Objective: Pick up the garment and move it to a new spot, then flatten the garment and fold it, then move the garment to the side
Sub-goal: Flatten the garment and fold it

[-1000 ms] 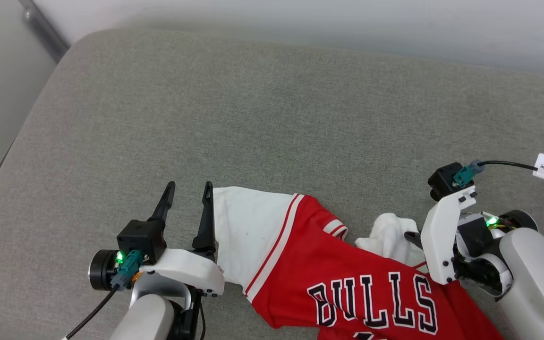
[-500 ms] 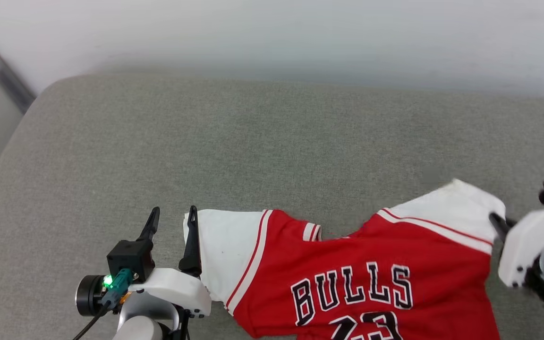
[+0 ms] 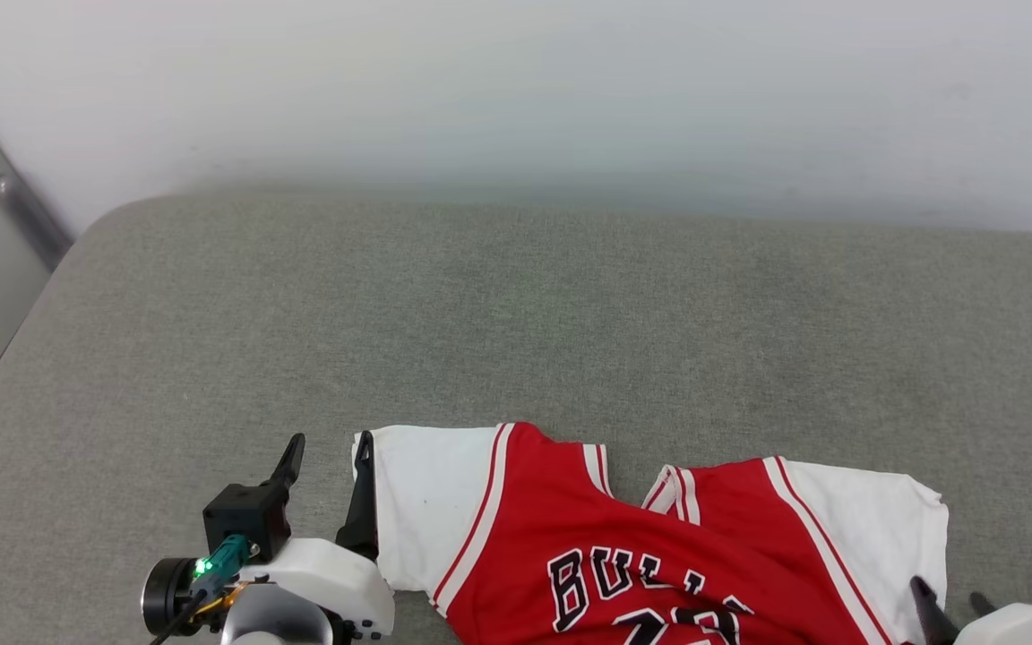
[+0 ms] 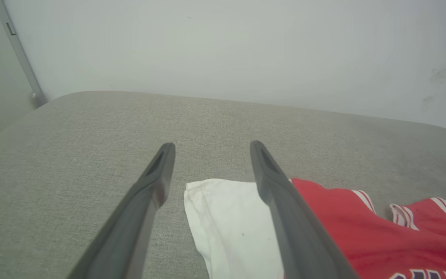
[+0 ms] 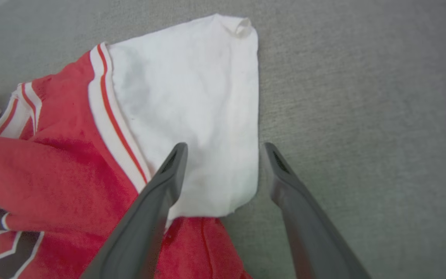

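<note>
The garment (image 3: 659,537), a red jersey with white sleeves and black lettering, lies spread face up at the near edge of the grey cushion (image 3: 516,322). My left gripper (image 3: 326,448) stands open beside the left sleeve, its right finger at the sleeve's edge. Seen from the left wrist, that sleeve (image 4: 227,221) lies between and under the left gripper (image 4: 212,148) fingers. My right gripper (image 3: 946,593) is at the right sleeve's lower corner. In the right wrist view the right gripper (image 5: 225,149) is open above the flat white sleeve (image 5: 192,97), holding nothing.
A pale wall (image 3: 516,90) rises behind the cushion. A grey metal rail (image 3: 19,197) runs down the far left. The cushion's rounded left edge (image 3: 23,340) drops off near my left arm. Bare cushion stretches beyond the garment.
My right gripper pulled the bunched right sleeve outward to the right, then opened and let it go; the sleeve now lies flat. The head camera has shifted. The left gripper stays open.
</note>
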{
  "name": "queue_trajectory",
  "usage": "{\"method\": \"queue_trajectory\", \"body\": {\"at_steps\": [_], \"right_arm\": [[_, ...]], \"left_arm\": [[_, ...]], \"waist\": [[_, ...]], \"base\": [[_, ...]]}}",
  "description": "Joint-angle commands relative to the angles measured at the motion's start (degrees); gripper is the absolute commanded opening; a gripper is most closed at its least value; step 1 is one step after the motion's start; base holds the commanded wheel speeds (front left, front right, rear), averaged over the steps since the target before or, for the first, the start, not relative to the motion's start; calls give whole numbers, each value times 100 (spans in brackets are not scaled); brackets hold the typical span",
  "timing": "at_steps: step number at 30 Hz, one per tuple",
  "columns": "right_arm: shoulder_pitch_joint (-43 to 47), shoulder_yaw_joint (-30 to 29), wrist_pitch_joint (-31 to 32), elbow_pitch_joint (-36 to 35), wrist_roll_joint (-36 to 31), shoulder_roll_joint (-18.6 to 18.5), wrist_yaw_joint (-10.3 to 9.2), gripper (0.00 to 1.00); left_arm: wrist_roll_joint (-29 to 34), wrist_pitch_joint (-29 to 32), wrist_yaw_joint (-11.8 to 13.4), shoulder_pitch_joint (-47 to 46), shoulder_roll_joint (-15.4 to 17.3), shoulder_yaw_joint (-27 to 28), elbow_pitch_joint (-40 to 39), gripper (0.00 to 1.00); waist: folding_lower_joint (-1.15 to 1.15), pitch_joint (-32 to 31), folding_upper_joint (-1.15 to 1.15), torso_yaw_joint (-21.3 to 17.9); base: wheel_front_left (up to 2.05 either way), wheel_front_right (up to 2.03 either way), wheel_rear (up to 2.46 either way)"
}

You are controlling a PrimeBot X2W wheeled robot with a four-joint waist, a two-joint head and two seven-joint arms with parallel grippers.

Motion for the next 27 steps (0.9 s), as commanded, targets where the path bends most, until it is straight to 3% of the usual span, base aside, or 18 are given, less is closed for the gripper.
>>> {"method": "queue_trajectory", "body": {"at_steps": [1, 6, 13, 20, 27], "right_arm": [[-28, -24, -237, -124, -59, 10, -5, 100], [-181, 45, -1284, -763, -568, 42, -5, 100], [-17, 584, -1758, -1463, -583, 45, -5, 100], [81, 988, -1795, -1897, -562, 44, -6, 100], [-165, 1376, -1845, -2253, -510, 44, -6, 100]], "left_arm": [[-24, 10, 12, 80, 55, 17, -24, 100], [-69, 128, 47, 208, 199, 55, -108, 100], [-241, 566, -89, 92, 460, 115, -121, 100], [-626, 1669, -502, -332, 854, 86, 130, 100], [-1125, 3382, -886, -1034, 1267, -10, 506, 100]], "waist": [[0, -94, 0, -18], [0, -228, 0, -145], [0, -243, 0, -320], [0, -37, 0, -558], [0, 632, 0, -892]], "base": [[0, 0, 0], [0, 0, 0], [0, 0, 0], [0, 0, 0], [0, 0, 0]]}}
